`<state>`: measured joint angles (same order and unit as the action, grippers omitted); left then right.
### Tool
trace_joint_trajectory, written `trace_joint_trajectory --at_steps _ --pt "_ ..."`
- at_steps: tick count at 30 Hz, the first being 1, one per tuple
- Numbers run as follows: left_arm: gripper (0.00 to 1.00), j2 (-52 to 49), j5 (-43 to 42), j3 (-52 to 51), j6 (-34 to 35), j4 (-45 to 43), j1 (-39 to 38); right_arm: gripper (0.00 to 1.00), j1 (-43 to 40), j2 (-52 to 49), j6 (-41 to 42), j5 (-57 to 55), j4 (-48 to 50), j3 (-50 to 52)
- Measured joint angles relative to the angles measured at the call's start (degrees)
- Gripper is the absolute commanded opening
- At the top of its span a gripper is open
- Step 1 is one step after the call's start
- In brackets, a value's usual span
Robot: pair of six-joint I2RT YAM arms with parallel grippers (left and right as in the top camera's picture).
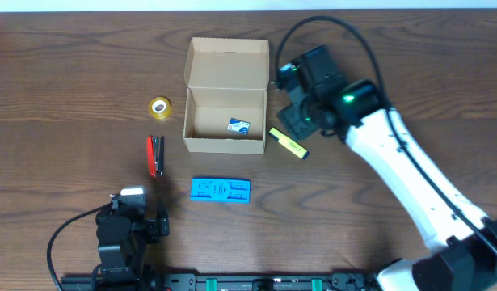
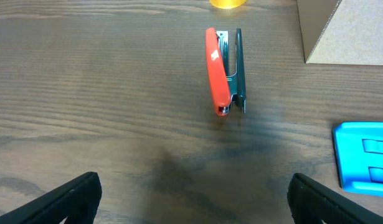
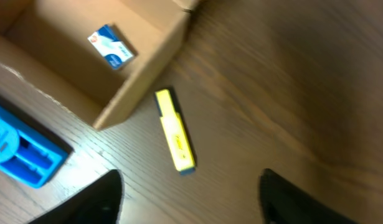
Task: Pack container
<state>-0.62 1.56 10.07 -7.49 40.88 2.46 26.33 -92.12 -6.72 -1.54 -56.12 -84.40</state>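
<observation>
The tan cardboard container (image 1: 225, 120) stands open at the table's middle back, its flap lid (image 1: 229, 63) folded back; it also shows in the right wrist view (image 3: 138, 68). A small blue-and-white item (image 1: 239, 125) lies inside it (image 3: 110, 47). A yellow highlighter (image 1: 288, 143) lies on the table just right of the box (image 3: 174, 130). My right gripper (image 1: 295, 120) hovers above the highlighter, open and empty (image 3: 190, 196). My left gripper (image 1: 131, 212) is open and empty near the front edge (image 2: 191, 199), short of a red stapler (image 2: 223, 71).
A red stapler (image 1: 154, 155) lies left of the box. A yellow tape roll (image 1: 159, 107) sits further back on the left. A flat blue plastic rectangle (image 1: 221, 190) lies in front of the box; it also shows in both wrist views (image 2: 364, 155) (image 3: 20, 146).
</observation>
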Motion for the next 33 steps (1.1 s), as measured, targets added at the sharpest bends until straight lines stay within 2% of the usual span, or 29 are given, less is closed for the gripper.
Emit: trace_joint_trajectory --at_steps 6,12,17,24,27,33 --pt "0.95 0.00 0.00 0.00 0.00 0.00 0.00 0.86 -4.76 1.27 -1.81 4.48 5.20 10.29" --pt "0.95 0.00 0.00 0.00 0.00 0.02 0.00 0.86 -5.16 0.42 -4.44 7.63 13.77 21.77" --pt "0.95 0.00 0.00 0.00 0.00 0.00 0.00 0.84 -5.16 -0.55 -5.09 8.46 18.95 25.44" --pt "0.95 0.00 0.00 0.00 0.00 0.00 0.00 0.82 -5.16 -7.21 -5.73 8.98 22.40 25.66" --pt "0.95 0.00 0.00 0.00 0.00 0.00 0.00 0.74 -5.16 -11.06 -5.88 9.05 23.15 25.70" --pt "0.96 0.00 0.00 0.00 0.00 0.00 0.00 0.43 -5.16 -12.39 -6.80 8.63 24.37 25.57"
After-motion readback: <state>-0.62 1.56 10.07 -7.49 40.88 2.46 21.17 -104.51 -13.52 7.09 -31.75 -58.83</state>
